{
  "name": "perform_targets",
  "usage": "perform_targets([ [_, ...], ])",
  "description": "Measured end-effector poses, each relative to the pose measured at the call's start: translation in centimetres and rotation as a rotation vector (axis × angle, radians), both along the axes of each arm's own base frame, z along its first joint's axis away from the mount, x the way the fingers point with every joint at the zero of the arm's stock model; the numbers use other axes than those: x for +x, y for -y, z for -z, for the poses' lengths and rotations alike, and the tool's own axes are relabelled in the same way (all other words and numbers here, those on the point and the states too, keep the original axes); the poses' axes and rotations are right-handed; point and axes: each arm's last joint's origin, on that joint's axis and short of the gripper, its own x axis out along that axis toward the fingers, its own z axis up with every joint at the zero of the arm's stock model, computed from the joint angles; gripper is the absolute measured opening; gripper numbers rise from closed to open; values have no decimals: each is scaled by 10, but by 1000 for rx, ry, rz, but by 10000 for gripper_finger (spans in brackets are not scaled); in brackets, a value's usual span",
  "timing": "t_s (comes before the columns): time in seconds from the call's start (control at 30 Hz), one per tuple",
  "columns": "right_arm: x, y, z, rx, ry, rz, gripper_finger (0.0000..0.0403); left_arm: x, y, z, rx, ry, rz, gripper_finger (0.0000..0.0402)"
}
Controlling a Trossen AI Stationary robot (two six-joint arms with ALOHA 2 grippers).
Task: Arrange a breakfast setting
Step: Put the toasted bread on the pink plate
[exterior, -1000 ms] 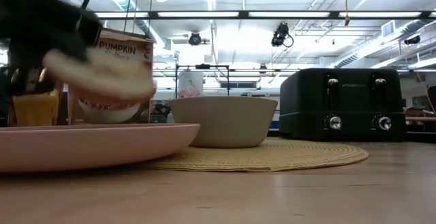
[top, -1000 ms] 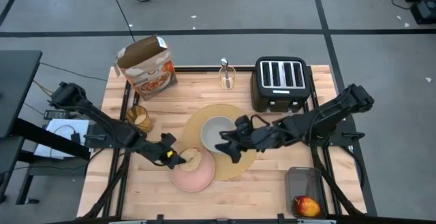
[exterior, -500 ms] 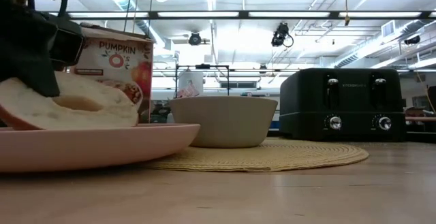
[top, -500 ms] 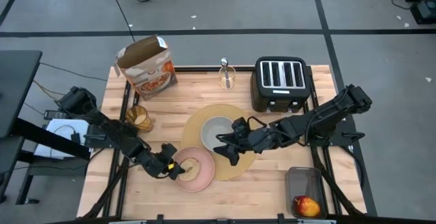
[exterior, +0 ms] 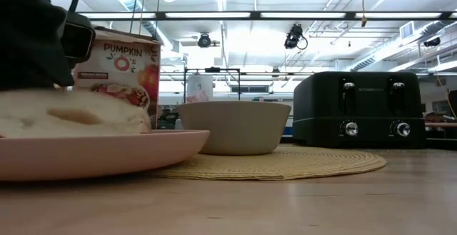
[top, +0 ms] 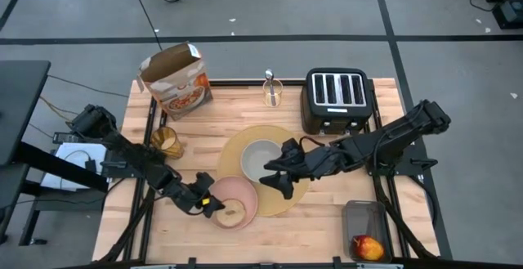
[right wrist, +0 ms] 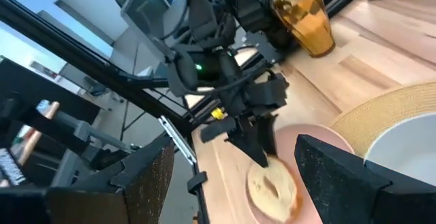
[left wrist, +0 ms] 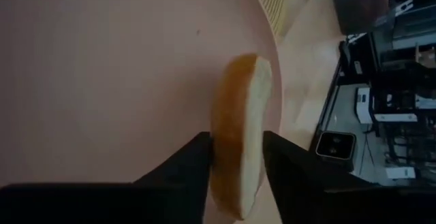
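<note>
Near the counter's (top: 327,212) left edge stands the amber tumbler (top: 167,141), and behind it, at the back left corner, the orange cereal box (top: 176,79), open at the top.

The left gripper (top: 214,208) is low over the front left part of the counter, at the pink plate's (top: 231,189) left rim. The bagel half (top: 233,215) lies on the plate's front left part. In the left wrist view the two dark fingers (left wrist: 178,168) stand on either side of the bagel half, close against its faces; whether they press it or have let it go I cannot tell.

The plate sits partly on the front left edge of the round tan placemat (top: 288,142), which lies at the counter's middle. The grey bowl (top: 260,156) rests on the placemat, just behind the plate.

The right gripper (top: 275,177) hovers over the placemat's right part, beside the bowl, its fingers spread well apart and holding nothing.

At the back edge, near the middle, the blue-handled spoon (top: 270,79) stands in a small clear glass (top: 272,94). To its right is the black toaster (top: 337,99), by the back right corner.

At the front right corner a grey tray (top: 364,218) holds the red apple (top: 367,246).
</note>
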Motion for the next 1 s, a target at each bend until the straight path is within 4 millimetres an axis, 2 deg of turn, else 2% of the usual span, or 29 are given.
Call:
perform_targets([
  [0.17,-5,-3,-4,-6,11,-32,309,-1,-3,-5,15,16,13,185],
  [0.3,-6,-7,-4,-22,8,-76,309,-5,-9,-17,39,54,-21,184],
  [0.4,-7,-9,-3,-99,7,-101,309,-6,-9,-34,74,113,-36,178],
  [0.53,-9,-10,2,-235,-36,-131,309,1,11,-57,304,131,38,168],
  [0.63,-10,-8,5,-292,-71,-120,309,11,25,-63,496,69,143,159],
  [0.7,-10,-6,7,-303,-93,-111,309,21,36,-71,537,67,202,153],
  [0.77,-10,-3,9,-311,-113,-105,309,30,45,-68,569,20,249,147],
  [0.9,-10,1,11,-320,-132,-90,309,44,56,-45,654,-123,303,129],
  [1.0,-9,2,11,-320,-132,-85,309,53,56,-30,710,-225,309,117],
])
